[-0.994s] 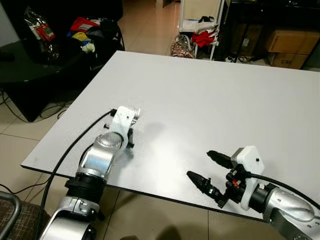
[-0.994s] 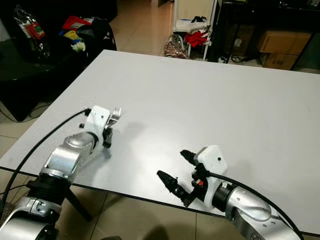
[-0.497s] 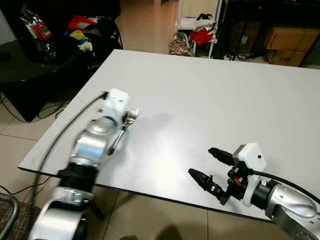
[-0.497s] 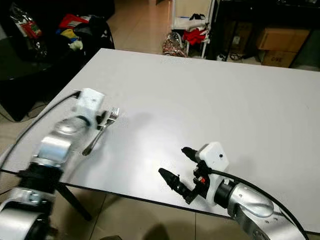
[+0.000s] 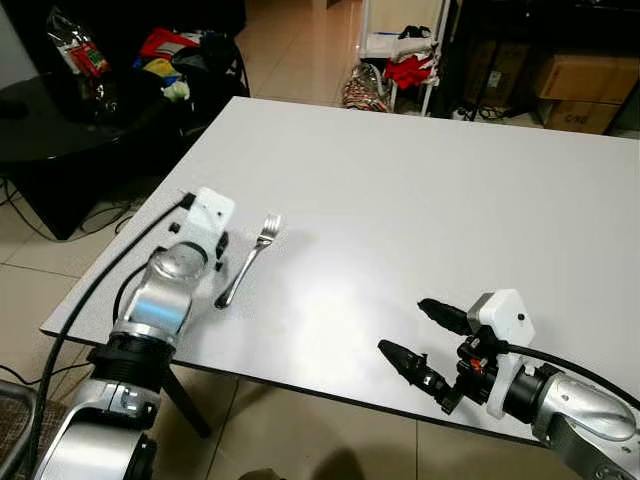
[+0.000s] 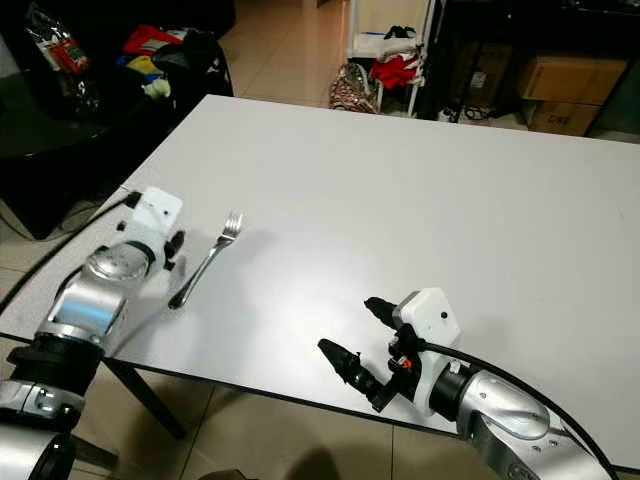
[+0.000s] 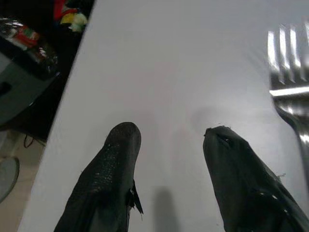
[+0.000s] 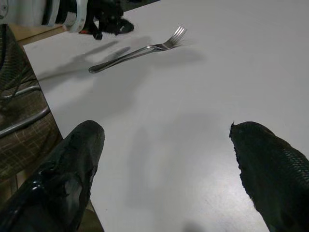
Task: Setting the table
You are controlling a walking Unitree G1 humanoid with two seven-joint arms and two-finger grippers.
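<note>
Fork (image 5: 246, 262): lies flat on the white table (image 5: 420, 200) near its left front corner, tines pointing away from the robot. Left gripper (image 7: 169, 145): just beside the fork on its left, fingers parted and empty, not touching it. Right gripper (image 5: 412, 338): low over the table's front edge, well apart from the fork, fingers spread wide, empty.

No legible text anywhere.
</note>
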